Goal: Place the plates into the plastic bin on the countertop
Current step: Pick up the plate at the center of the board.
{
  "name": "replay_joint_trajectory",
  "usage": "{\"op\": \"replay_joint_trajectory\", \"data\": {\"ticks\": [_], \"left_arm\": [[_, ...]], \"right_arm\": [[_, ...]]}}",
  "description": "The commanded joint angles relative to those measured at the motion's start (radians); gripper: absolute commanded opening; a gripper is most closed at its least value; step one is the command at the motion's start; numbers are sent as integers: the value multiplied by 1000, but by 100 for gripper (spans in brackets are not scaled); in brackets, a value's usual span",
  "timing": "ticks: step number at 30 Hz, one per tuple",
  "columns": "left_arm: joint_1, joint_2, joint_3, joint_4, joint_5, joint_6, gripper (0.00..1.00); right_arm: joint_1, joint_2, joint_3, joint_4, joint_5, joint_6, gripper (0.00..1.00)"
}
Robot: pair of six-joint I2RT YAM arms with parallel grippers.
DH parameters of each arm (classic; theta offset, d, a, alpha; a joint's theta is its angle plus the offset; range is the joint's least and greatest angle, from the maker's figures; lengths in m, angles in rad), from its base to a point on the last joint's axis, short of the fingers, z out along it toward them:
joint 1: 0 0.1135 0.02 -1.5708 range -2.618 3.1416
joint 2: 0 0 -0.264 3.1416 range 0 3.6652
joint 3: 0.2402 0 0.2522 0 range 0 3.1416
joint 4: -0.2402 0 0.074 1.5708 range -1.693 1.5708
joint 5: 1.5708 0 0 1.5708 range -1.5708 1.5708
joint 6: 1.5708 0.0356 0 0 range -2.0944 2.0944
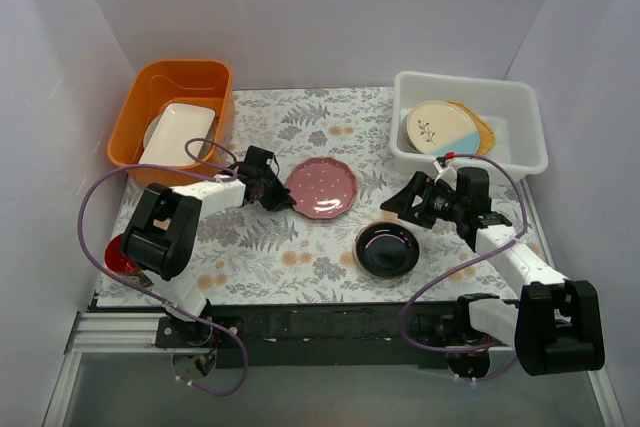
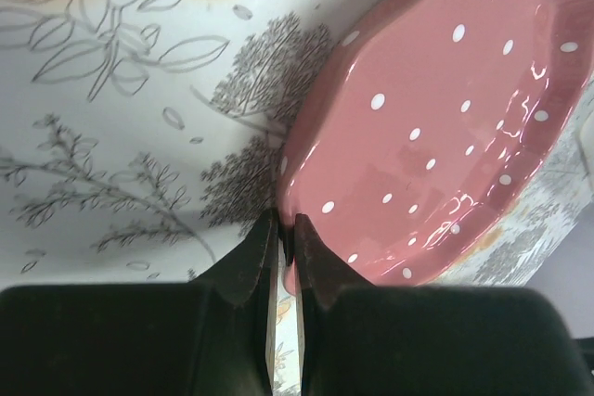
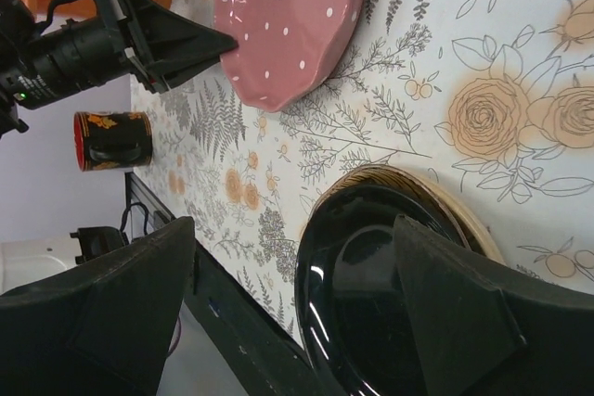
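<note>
Saw a flat countertop printed with grey ferns and small orange blossoms, boxed in by plain pale walls on three sides. Found at the back left an orange tub holding a white rectangular dish, and near the front left edge a small round red thing. Noted the left gripper to the right of these, fingers pressed almost together with only a sliver between them and tips against the left rim of a pink dotted plate. Could not tell a pinch from a mere touch. Found that plate lying flat at mid-counter, glossy and scallop-edged. Saw a glossy black plate nearer the front and right of centre, also flat, with a gold edge. Noted the right gripper over its far side, fingers spread wide and holding nothing. Found the whitish plastic bin at the back right, with a cream-and-blue plate bearing a sprig inside it, lying over a mustard yellow plate.
</note>
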Motion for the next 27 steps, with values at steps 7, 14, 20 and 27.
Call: {"op": "replay_joint_trajectory", "data": {"ticks": [7, 14, 20, 27], "left_arm": [[-5, -108, -127, 86, 37, 48, 0], [-5, -94, -210, 137, 44, 50, 0], [-5, -68, -230, 157, 47, 57, 0], [-5, -48, -235, 161, 44, 66, 0]], "right_arm": [[125, 197, 82, 186, 42, 25, 91], [178, 319, 161, 222, 62, 34, 89], [223, 430, 201, 288, 77, 71, 86], [272, 562, 267, 336, 100, 102, 82]]}}
